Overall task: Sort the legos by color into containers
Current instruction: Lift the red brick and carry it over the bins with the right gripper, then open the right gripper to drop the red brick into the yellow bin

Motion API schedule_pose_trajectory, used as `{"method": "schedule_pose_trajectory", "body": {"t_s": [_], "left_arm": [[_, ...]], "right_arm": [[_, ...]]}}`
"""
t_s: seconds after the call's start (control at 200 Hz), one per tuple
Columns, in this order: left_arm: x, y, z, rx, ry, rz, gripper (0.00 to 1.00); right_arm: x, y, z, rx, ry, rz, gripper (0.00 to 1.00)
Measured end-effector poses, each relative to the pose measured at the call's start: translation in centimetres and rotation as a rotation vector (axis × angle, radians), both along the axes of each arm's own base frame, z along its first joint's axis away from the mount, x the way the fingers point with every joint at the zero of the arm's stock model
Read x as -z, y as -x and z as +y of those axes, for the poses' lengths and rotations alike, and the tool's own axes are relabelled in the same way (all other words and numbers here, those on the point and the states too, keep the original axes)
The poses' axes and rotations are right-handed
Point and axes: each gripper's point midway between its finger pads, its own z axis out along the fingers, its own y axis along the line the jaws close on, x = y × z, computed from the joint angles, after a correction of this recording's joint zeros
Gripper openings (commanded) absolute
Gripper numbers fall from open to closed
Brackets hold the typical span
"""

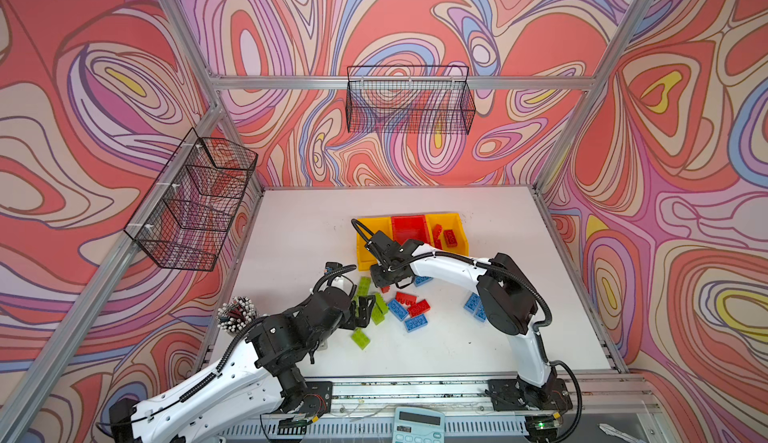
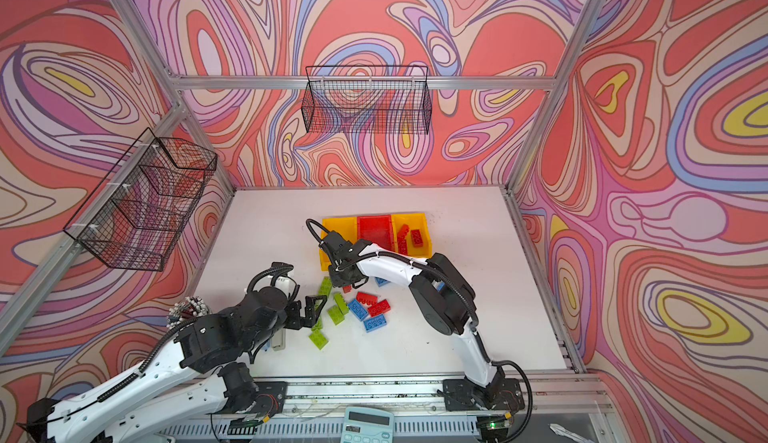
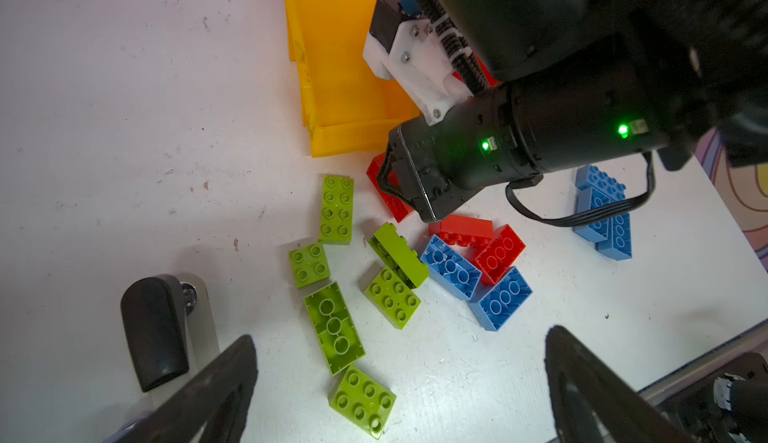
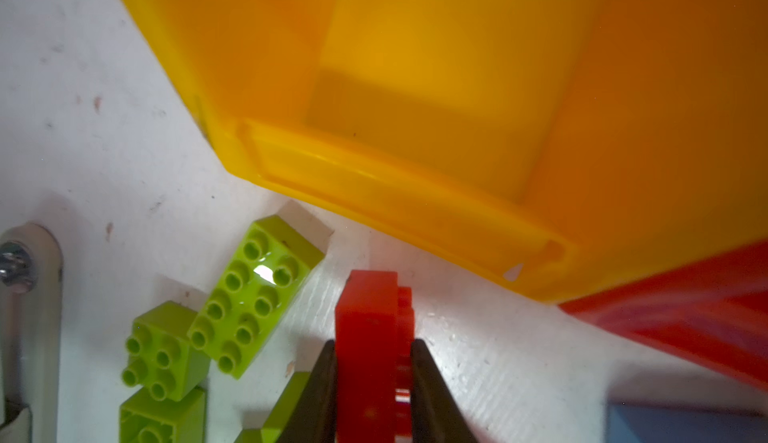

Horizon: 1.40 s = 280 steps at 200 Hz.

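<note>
1. Several lime green legos (image 3: 334,326) lie scattered on the counter (image 1: 291,233) beneath the left jaws. Those jaws hang wide apart and hold nothing. This arm is the nearer one to the greens.
2. Just right of them, the right jaws are clamped on a red lego (image 4: 365,337), low by the counter. Whether it is lifted clear cannot be told. The fingers (image 4: 432,387) press its broad sides, studs against one finger, and its long axis seems to run straight out ahead of the jaws.
3. Directly ahead of that brick stands the near wall of the left yellow container (image 4: 374,179). No brick shows inside it. I judge this wall to be the main obstacle.
4. Further right, loose red legos (image 1: 419,308) and blue legos (image 1: 397,309) lie touching in a cluster, with more blue ones (image 1: 473,301) beside the right arm (image 1: 440,268).
5. Along the row, the red container (image 1: 409,229) looks empty, while the right yellow container (image 1: 459,223) holds red bricks (image 1: 450,238). That is the likely goal, rightward and away from the jaws, past both other bins, so the brick would need to rise over their rims.
</note>
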Motion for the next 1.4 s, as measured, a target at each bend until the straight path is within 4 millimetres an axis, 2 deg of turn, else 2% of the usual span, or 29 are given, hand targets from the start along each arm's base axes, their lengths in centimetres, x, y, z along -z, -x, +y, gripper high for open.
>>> {"method": "schedule_pose_trajectory", "body": {"t_s": [0.165, 0.255, 0.346, 0.431, 0.556, 0.656, 0.741, 0.831, 0.947, 1.012, 1.062, 1.122, 1.187, 1.402], "left_arm": [[-0.9, -0.7, -1.1, 0.026, -0.001, -0.025, 1.0], [-1.5, -1.1, -1.7, 0.037, -0.005, -0.038, 1.0], [-1.8, -1.7, -2.5, 0.05, -0.015, -0.051, 1.0], [-2.0, -2.2, -3.2, 0.062, -0.03, -0.056, 1.0], [-2.4, -3.5, -5.2, 0.091, -0.061, -0.06, 1.0], [-2.9, -4.7, -7.1, 0.112, -0.074, -0.064, 1.0], [-3.3, -5.8, -8.8, 0.132, -0.076, -0.071, 1.0], [-3.4, -6.5, -10.3, 0.159, -0.08, -0.073, 1.0], [-3.4, -7.4, -12.0, 0.191, -0.083, -0.07, 1.0], [-3.3, -7.8, -12.6, 0.203, -0.086, -0.063, 1.0], [-3.2, -8.1, -12.8, 0.208, -0.087, -0.058, 1.0], [-3.1, -8.3, -12.8, 0.209, -0.083, -0.053, 1.0], [-3.0, -8.4, -12.7, 0.209, -0.079, -0.047, 1.0], [-2.9, -8.3, -12.1, 0.203, -0.052, -0.031, 1.0]], "right_arm": [[-5.3, -2.7, -0.8, 0.043, -0.069, -0.07, 0.21], [-8.4, -5.3, -3.0, 0.097, -0.105, -0.115, 0.21], [-10.8, -8.4, -6.7, 0.17, -0.122, -0.158, 0.21], [-11.5, -11.0, -10.8, 0.243, -0.11, -0.176, 0.21], [-11.1, -13.8, -16.8, 0.342, -0.073, -0.175, 0.21], [-10.5, -15.2, -20.4, 0.401, -0.052, -0.171, 0.21], [-9.5, -16.1, -22.4, 0.432, -0.039, -0.156, 0.21], [-7.8, -16.6, -23.5, 0.445, -0.021, -0.126, 0.22], [-5.5, -16.7, -23.8, 0.442, 0.0, -0.084, 0.23], [-4.5, -16.7, -23.7, 0.436, 0.007, -0.063, 0.28], [-3.9, -16.7, -23.6, 0.431, 0.011, -0.052, 0.38], [-3.7, -16.6, -23.5, 0.431, 0.009, -0.046, 0.5], [-3.7, -16.6, -23.4, 0.419, 0.006, -0.047, 0.57], [-4.8, -16.1, -23.3, 0.423, -0.017, -0.053, 0.61]]}}
